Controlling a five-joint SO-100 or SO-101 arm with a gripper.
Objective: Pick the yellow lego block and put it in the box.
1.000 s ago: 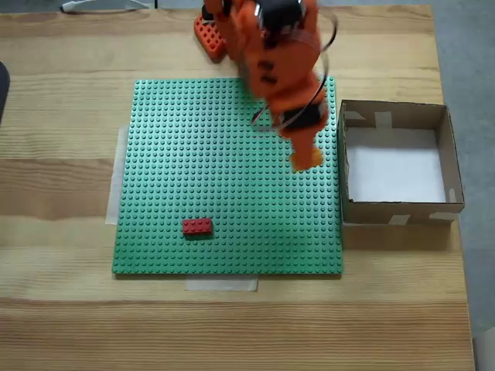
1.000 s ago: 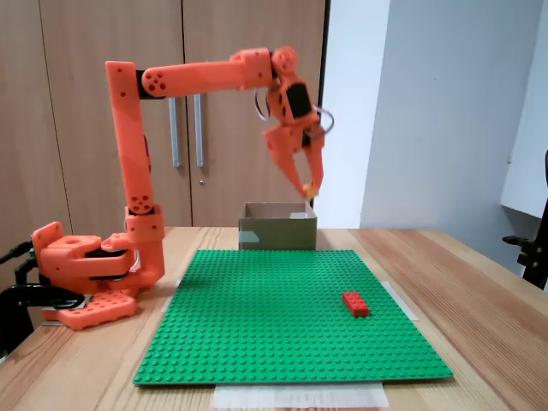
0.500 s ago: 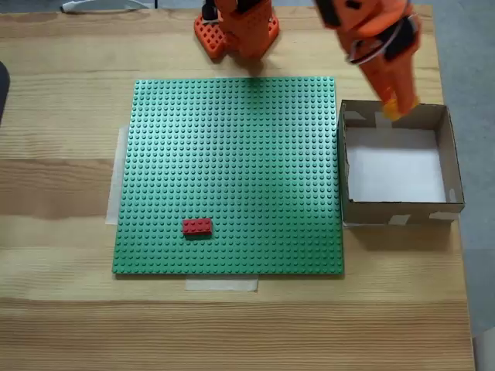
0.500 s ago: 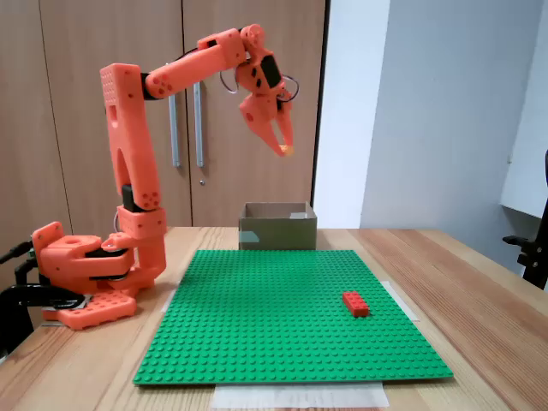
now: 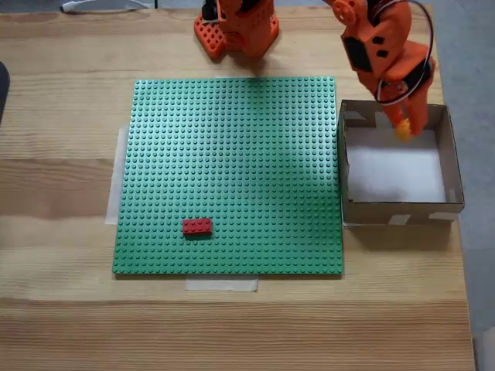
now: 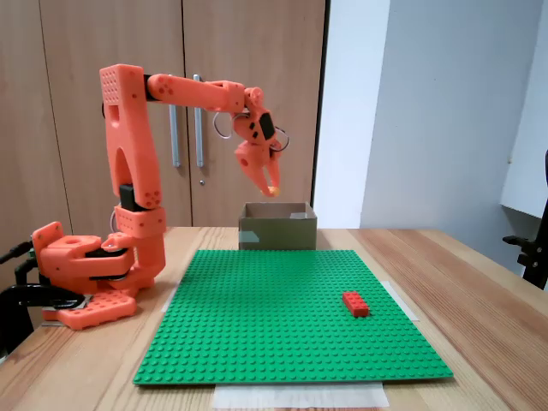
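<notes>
Yellow lego block (image 5: 403, 131), a small yellow-orange plastic brick, sits pinched at the tips of the orange two-finger gripper (image 5: 404, 130), above the square shallow brown cardboard box (image 5: 394, 210) and near its far wall as the top-down fixed view shows it. In the side-on fixed view the brick (image 6: 273, 190) hangs clear above the box's rim (image 6: 276, 224), not touching it.

The main risk, as I judge it, is a drop so close to that far wall: released here, the brick may strike the rim, bounce, and land on the wooden table (image 5: 62, 93) beyond the box. Falling from this height onto the white bottom, it could also hop out over the low walls.

The gripper's jaws stand narrow, closed on the brick, which peeks out as a small yellow spot between the tips. They touch nothing else. The small red plastic brick (image 5: 196, 226) lies on the green studded baseplate (image 5: 232, 154), well apart from the box.
</notes>
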